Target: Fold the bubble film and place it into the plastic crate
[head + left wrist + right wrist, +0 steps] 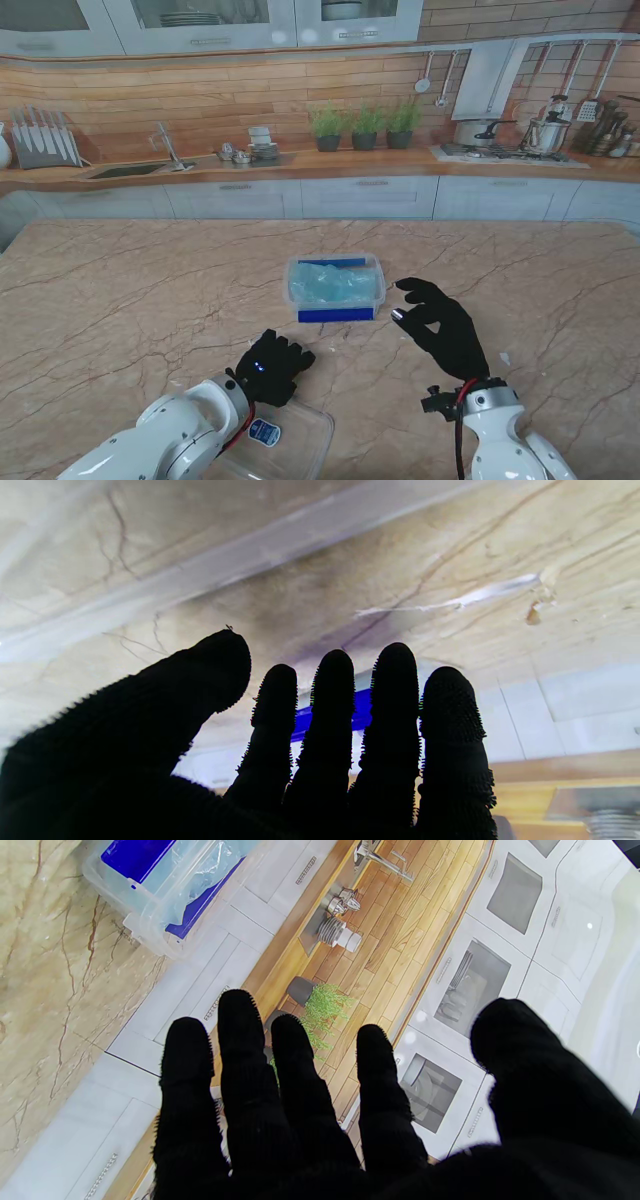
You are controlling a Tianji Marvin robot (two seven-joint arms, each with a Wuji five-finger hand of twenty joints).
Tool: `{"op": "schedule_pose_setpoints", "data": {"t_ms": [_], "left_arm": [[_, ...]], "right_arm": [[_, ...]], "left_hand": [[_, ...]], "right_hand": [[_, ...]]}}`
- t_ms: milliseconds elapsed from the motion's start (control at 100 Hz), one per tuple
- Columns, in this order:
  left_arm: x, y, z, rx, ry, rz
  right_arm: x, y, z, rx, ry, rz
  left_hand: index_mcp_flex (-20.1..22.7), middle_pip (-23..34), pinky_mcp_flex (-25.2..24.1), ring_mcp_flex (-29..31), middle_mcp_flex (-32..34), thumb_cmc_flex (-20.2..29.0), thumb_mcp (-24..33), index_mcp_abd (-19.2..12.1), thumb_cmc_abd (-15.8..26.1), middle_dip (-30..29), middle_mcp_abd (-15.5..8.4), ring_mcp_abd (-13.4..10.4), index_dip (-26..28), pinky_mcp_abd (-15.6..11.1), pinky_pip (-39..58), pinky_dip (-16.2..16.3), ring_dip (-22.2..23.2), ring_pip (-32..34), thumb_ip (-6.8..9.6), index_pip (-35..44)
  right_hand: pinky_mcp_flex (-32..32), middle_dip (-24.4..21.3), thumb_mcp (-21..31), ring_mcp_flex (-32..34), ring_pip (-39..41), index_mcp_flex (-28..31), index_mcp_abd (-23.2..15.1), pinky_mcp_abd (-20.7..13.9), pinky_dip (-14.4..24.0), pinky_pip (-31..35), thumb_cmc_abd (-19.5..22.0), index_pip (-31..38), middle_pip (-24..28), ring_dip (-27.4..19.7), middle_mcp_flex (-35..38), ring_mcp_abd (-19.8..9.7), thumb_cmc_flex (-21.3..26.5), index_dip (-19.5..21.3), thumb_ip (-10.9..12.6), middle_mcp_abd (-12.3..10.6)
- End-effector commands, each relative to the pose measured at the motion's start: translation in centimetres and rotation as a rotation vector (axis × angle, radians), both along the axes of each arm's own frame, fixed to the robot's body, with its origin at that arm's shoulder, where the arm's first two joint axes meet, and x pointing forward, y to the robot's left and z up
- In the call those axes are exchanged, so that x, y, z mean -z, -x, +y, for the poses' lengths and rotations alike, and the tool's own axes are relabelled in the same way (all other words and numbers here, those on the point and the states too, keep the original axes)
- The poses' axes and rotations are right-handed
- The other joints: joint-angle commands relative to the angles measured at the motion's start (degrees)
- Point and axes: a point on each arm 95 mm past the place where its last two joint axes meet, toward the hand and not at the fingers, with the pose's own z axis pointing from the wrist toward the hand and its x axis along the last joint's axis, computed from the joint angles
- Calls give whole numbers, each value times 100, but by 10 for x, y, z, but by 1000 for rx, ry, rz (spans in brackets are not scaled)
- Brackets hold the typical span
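Though already lying crumpled inside the plastic crate (334,287), bubble film (330,284) looking light, soft, springy; both hands (272,367) (441,325) hanging released, grasping nothing.

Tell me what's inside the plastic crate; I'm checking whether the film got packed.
The plastic crate holds crumpled, pale blue bubble film, filling most of it. Whether anything lies beneath the film is hidden. No hand is in it.

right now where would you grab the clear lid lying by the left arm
Probably the lid by its farther long edge, with the left hand coming down from above. It lies flat on the table, partly under the left forearm, so only that edge and the right corner are free; fingers would need to hook under the rim.
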Motion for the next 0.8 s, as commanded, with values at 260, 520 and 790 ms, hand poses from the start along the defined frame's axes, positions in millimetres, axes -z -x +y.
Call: {"op": "schedule_pose_setpoints", "data": {"t_ms": [260, 520, 790], "left_arm": [[-14, 20, 0, 61, 60, 24], [-12, 28, -6, 98, 50, 85], [-5, 30, -15, 122, -13, 117]], "right_arm": [[1, 2, 1, 2, -9, 0], [1, 3, 1, 4, -10, -1], [1, 3, 1, 8, -15, 5]], "left_hand": [[-183, -26, -151, -33, -119, -640, -446, 20, -77, 12, 17, 1, -76, 4, 116, 99, 68, -96, -289, -122], [-402, -146, -392, -288, -382, -650, -604, 95, -25, 12, 18, 2, -117, -40, -41, 62, 45, -253, -285, -290], [-734, -327, -753, -672, -820, -474, -661, 185, 112, 18, 50, 0, -159, -103, -180, 46, 35, -444, -235, -521]], "right_hand": [[-35, -31, -101, -23, 55, 31, -90, -18, 113, -13, 225, -112, -82, 66, 79, 19, -183, -10, 120, 12], [-34, -31, -104, -15, 59, 32, -82, -21, 115, -13, 231, -111, -79, 68, 86, 19, -184, -11, 122, 6], [-38, -31, -107, -26, 57, 34, -79, -24, 115, -13, 232, -111, -78, 67, 78, 26, -179, -11, 123, 10]]}}
